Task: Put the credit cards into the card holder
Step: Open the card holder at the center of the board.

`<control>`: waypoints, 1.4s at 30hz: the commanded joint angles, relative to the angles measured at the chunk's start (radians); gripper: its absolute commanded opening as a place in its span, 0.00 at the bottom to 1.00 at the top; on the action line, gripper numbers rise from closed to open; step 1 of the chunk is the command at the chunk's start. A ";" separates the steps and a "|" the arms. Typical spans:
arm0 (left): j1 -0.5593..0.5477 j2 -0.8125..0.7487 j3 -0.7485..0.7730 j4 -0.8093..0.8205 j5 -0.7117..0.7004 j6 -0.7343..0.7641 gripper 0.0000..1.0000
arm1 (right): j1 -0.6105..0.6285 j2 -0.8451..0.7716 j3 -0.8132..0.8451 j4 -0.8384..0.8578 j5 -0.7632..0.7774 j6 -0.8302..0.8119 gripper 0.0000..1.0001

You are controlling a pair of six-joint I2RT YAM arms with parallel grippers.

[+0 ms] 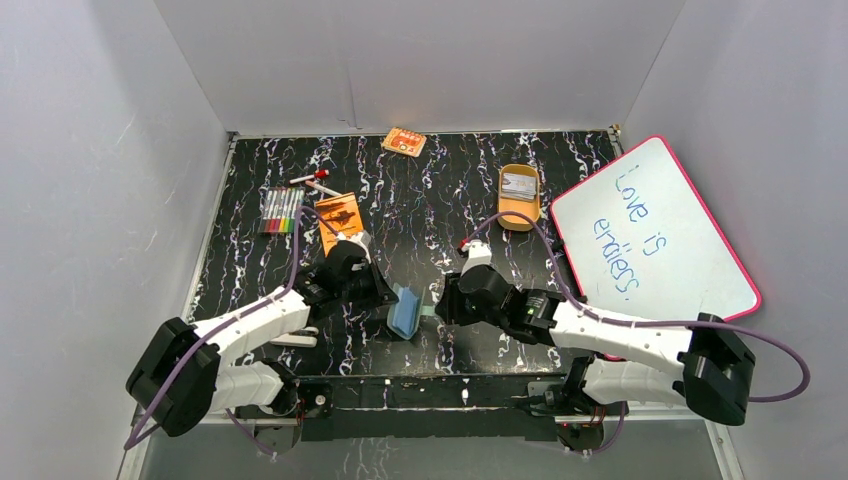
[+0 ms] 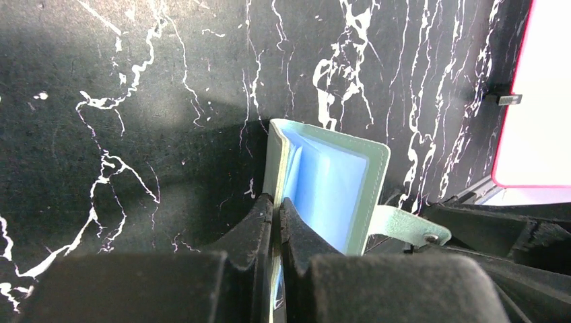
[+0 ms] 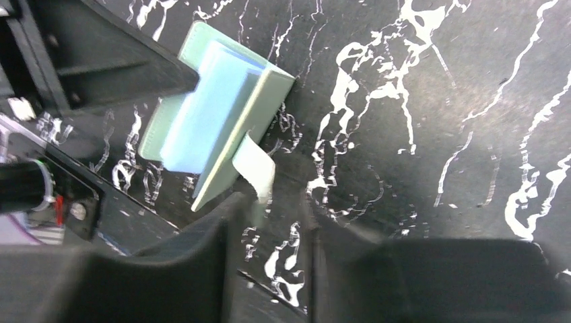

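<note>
Near side of counter (image 1: pixel 430 200), between arms: holder (image 1: pixel 404 313) stood on edge, open. Left fingers (image 2: pixel 271 214) clenched on one cover, likely steadying it so sleeves face right arm. Right fingers (image 1: pixel 445 302) parted, straddling snap tab (image 3: pixel 254 168), probably to pull flap wider. Far back: cards (image 1: pixel 518 183) lying in tan tray (image 1: pixel 503 205), not yet fetched.

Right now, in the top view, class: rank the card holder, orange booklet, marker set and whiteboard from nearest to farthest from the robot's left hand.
1. The card holder: clamped in the left hand.
2. The orange booklet: further back, slightly left.
3. The marker set: back, further left.
4. The whiteboard: far right side.
</note>
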 commanded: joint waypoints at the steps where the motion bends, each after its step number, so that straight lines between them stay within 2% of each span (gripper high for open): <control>1: -0.005 -0.046 0.068 -0.085 -0.031 -0.005 0.00 | 0.002 -0.049 -0.006 -0.021 0.033 0.032 0.57; 3: -0.006 -0.048 0.085 -0.112 -0.038 -0.014 0.00 | 0.001 -0.075 0.000 -0.035 0.039 0.046 0.69; 6: -0.007 -0.043 0.101 -0.137 -0.042 -0.033 0.00 | 0.002 -0.110 0.020 -0.022 0.013 0.024 0.73; 14: -0.023 -0.051 0.061 -0.106 -0.067 -0.136 0.00 | 0.003 0.058 0.110 0.125 -0.170 0.044 0.71; 17: -0.027 -0.064 0.046 -0.090 -0.071 -0.156 0.00 | 0.001 0.127 0.115 0.189 -0.187 0.084 0.70; 23: -0.028 -0.079 0.016 -0.083 -0.071 -0.173 0.00 | -0.005 0.251 0.158 0.164 -0.187 0.120 0.69; 32: -0.029 -0.101 -0.043 -0.083 -0.080 -0.179 0.00 | -0.025 0.329 0.134 0.274 -0.248 0.157 0.71; 42: -0.029 -0.122 -0.060 -0.065 -0.058 -0.178 0.01 | -0.025 0.455 0.200 0.244 -0.276 0.142 0.70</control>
